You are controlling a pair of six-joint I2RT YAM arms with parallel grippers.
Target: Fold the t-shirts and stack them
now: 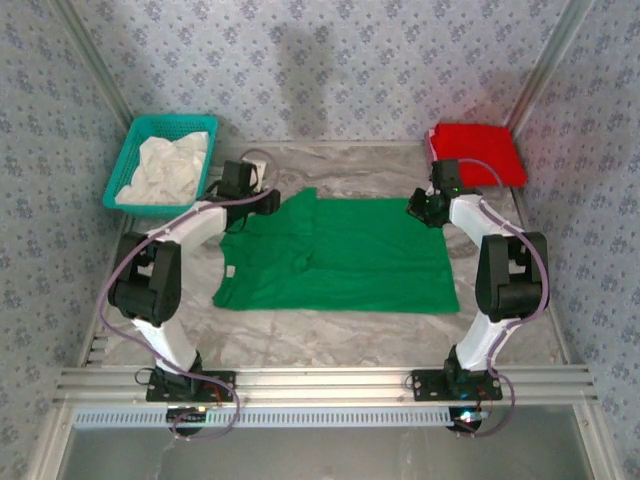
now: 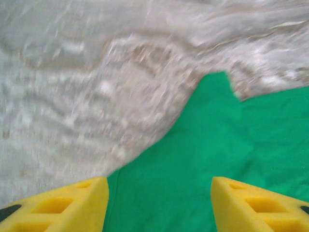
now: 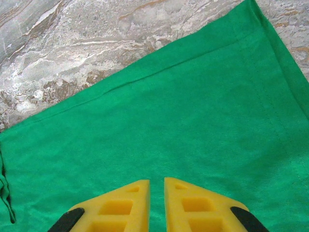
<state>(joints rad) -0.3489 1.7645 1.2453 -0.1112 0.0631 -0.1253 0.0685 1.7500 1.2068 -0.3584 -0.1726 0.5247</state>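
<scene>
Marbled surface (image 1: pixel 300 335) carries the green t-shirt (image 1: pixel 340 255) spread flat, with a hand at each far corner

Left hand (image 2: pixel 159 184) is released, fingers wide apart over the green t-shirt's far-left sleeve tip; right hand (image 3: pixel 157 182) is clenched almost shut above its far-right hem corner, and whether cloth is pinched I cannot tell. Red t-shirt (image 1: pixel 478 152) lies folded just beyond the green t-shirt's far-right corner. Likely risk: with the left corner loose, a pull from the right alone would drag the cloth askew and bunch the fold. Bare surface borders its near and far edges; the teal basket (image 1: pixel 135 150) beyond its far-left corner crowds that side
</scene>
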